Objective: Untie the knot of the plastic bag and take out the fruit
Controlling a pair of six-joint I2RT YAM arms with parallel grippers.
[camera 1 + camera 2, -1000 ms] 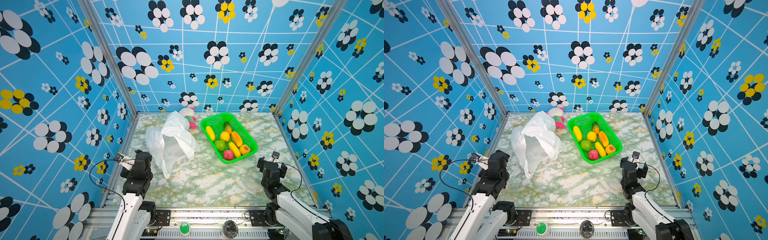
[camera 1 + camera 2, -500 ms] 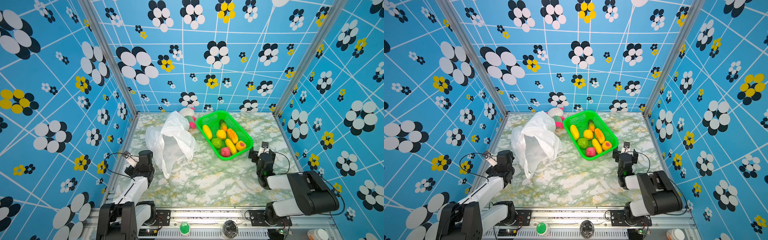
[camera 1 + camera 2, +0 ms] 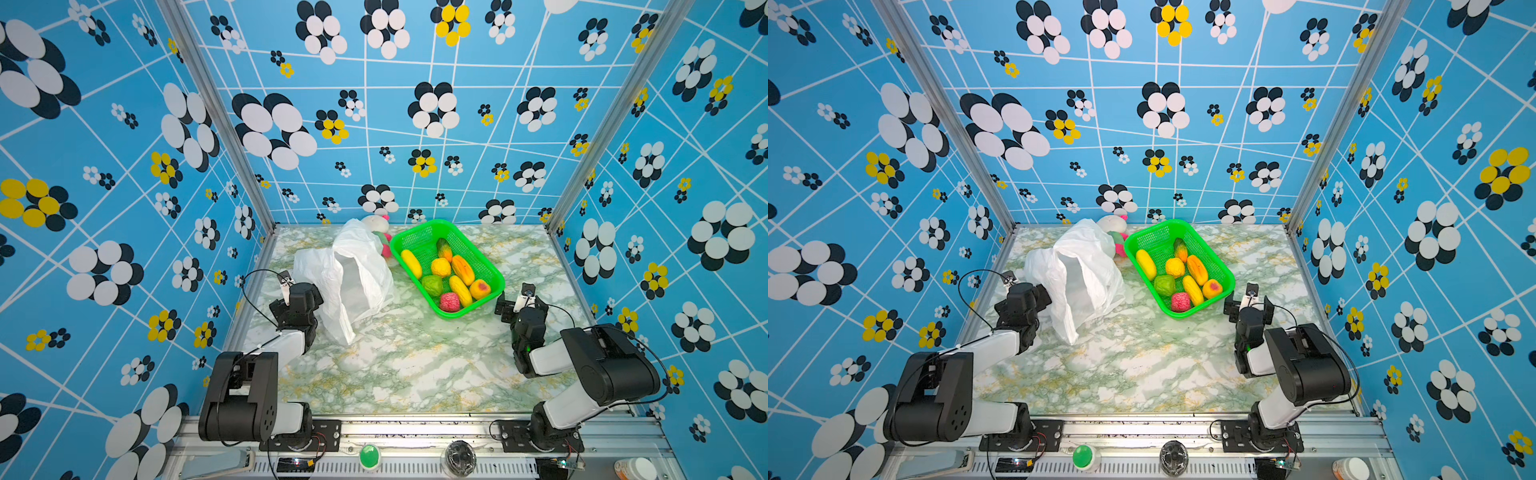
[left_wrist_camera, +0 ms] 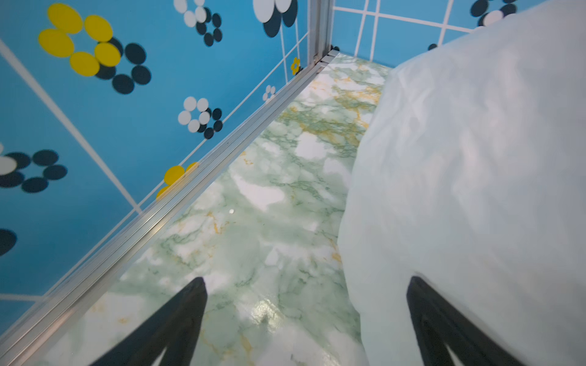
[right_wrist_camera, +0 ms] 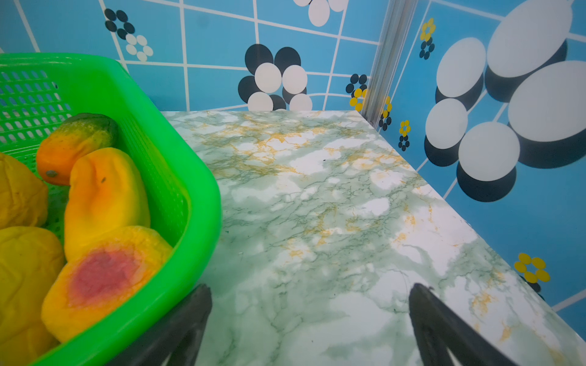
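Observation:
The white plastic bag (image 3: 353,274) (image 3: 1079,274) lies crumpled and slack on the marble table's left half; the knot is out of view. Several fruit (image 3: 440,267) (image 3: 1175,267) (image 5: 104,196) lie in the green basket (image 3: 473,305) (image 3: 1200,305) (image 5: 203,202), right of the bag. My left gripper (image 3: 305,291) (image 4: 306,280) is open and low at the bag's near-left side. One of its fingers (image 4: 425,304) rests against the bag's film (image 4: 475,190). My right gripper (image 3: 515,299) (image 5: 310,286) is open over bare table, beside the basket's near-right corner.
A white, pink and green plush doll (image 3: 376,224) (image 3: 1113,224) lies behind the bag at the back wall. Blue flowered walls close in three sides, with a metal rail (image 4: 190,196) near the left gripper. A green button (image 3: 369,455) sits on the front frame.
Both arms have come out of a folded pose at the front and reached forward, the left to the bag, the right to the basket. The basket has shifted slightly left.

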